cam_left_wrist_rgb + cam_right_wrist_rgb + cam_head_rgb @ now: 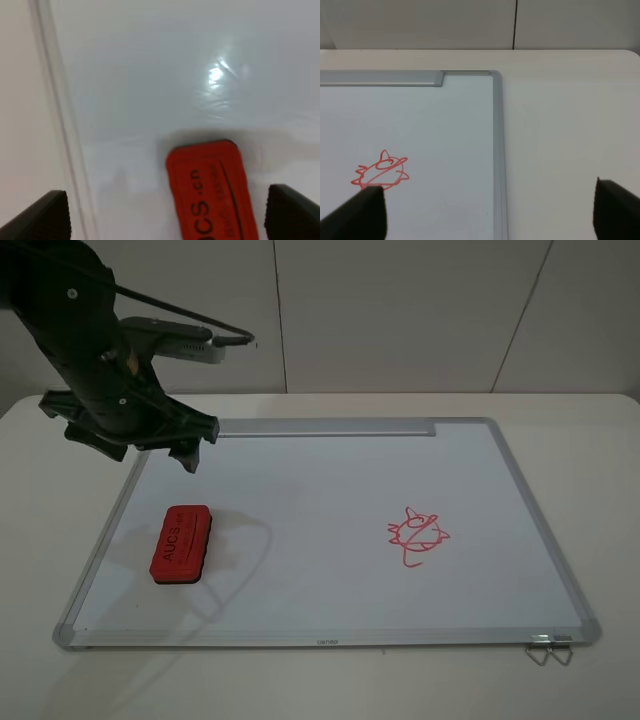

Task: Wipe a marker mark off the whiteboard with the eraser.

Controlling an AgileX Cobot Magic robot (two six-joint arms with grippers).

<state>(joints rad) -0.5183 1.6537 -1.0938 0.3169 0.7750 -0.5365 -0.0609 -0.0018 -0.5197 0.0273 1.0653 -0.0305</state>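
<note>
The whiteboard [330, 580] lies flat on the table. The red eraser [181, 542] with black lettering rests on its left part, felt side down. My left gripper [145, 448] hovers above the board's far left area, just behind the eraser, open with nothing held. In the left wrist view the eraser [212, 190] lies between and below the spread fingertips [45, 215]. My right gripper [485, 215] is open and empty near the board's right frame [498, 150]; the exterior view does not show it. No zigzag marker mark is in view; only a round bug-like red scribble [418, 535] shows.
The grey tray strip [325, 427] runs along the board's far edge. A metal binder clip [548, 648] sits at the near right corner. White table [600, 460] surrounds the board, with a wall behind. The bug-like scribble [382, 172] lies well away from my right gripper's finger.
</note>
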